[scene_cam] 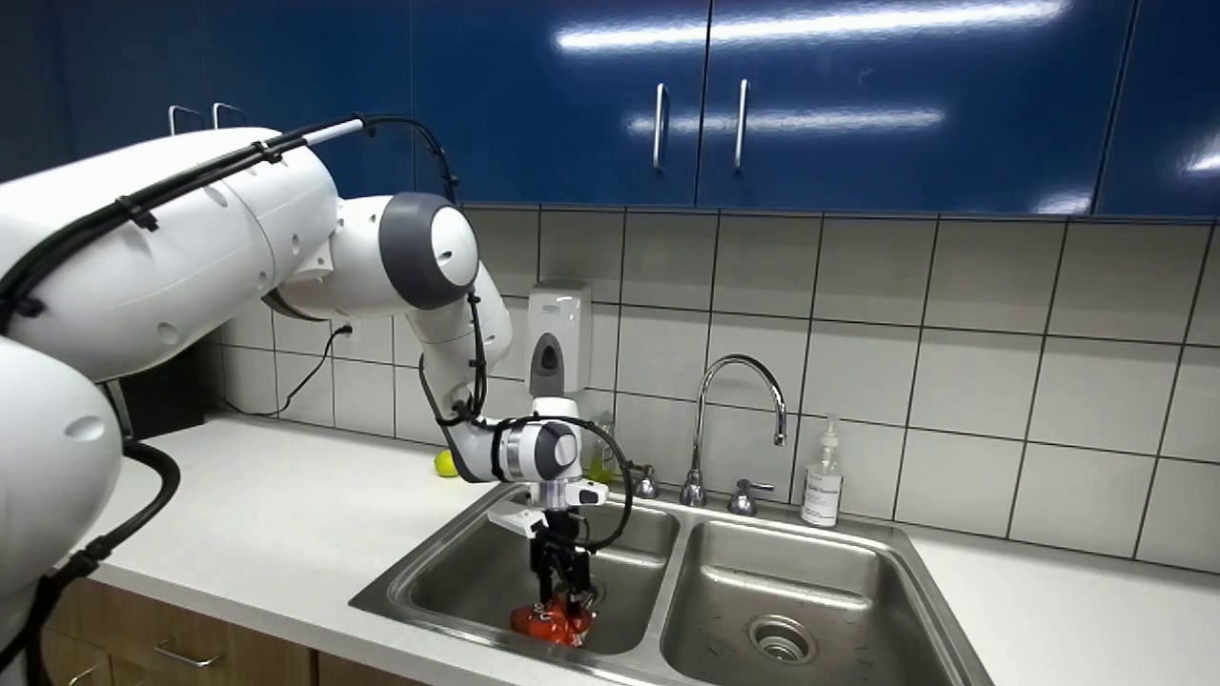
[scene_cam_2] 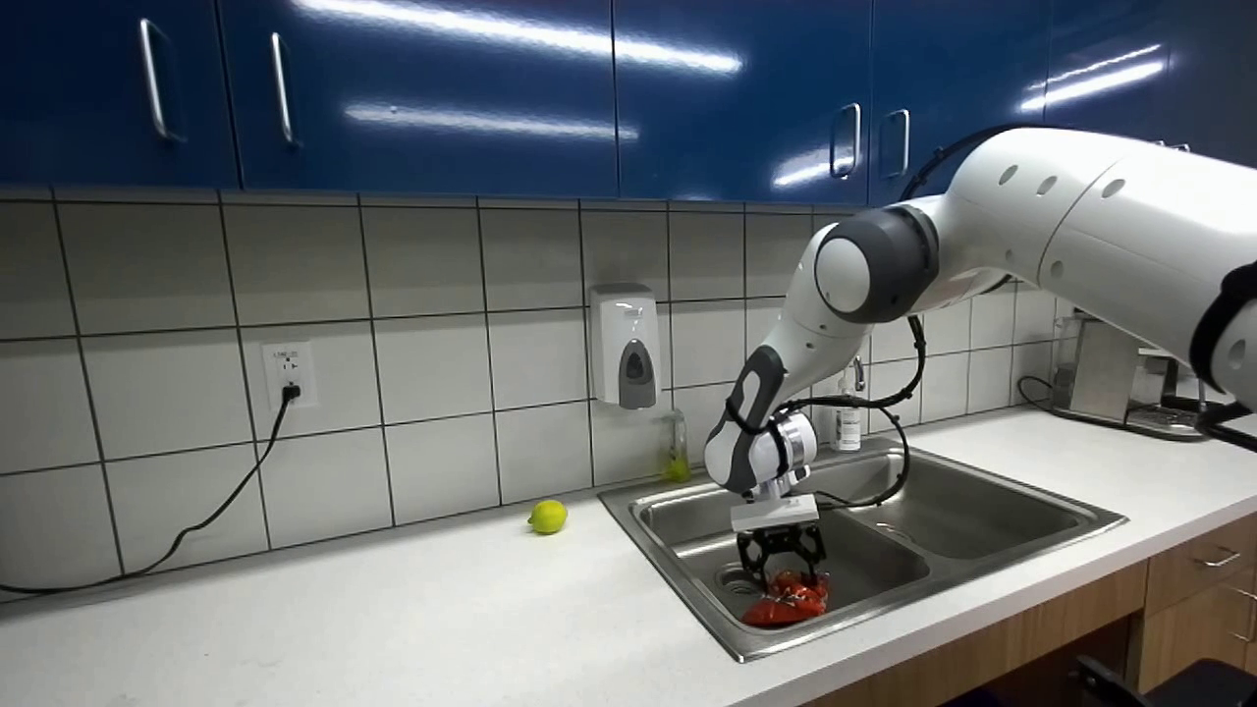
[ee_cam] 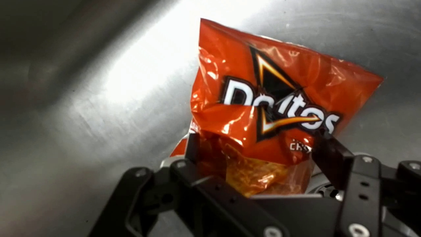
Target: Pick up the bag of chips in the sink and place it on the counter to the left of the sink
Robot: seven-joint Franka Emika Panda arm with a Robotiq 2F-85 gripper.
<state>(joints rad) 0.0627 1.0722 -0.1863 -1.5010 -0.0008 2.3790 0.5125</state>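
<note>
Jaws spread wide, the gripper (ee_cam: 258, 136) straddles the Doritos bag (ee_cam: 273, 108) in the left bowl (scene_cam: 472, 576) of the steel sink (scene_cam: 673, 572), one finger on either side of the bag's lower half; whether they press on it, I can't tell. Closing looks like the step in hand, so easy does it: both sides in evenly, enough to bunch that slick wrapper, not enough to crunch the contents. Then straight up past the sink's rim before any swing towards the counter (scene_cam_2: 393, 619) left of the sink. The count: one bag; one citrus fruit (scene_cam_2: 548, 516) left of the sink; two sink bowls; at the sink's back edge, one gooseneck faucet (scene_cam: 699, 429), two lever handles (scene_cam: 744, 497), one pump bottle (scene_cam: 822, 491); above the sink's left rear, one soap dispenser (scene_cam: 562, 324).
</note>
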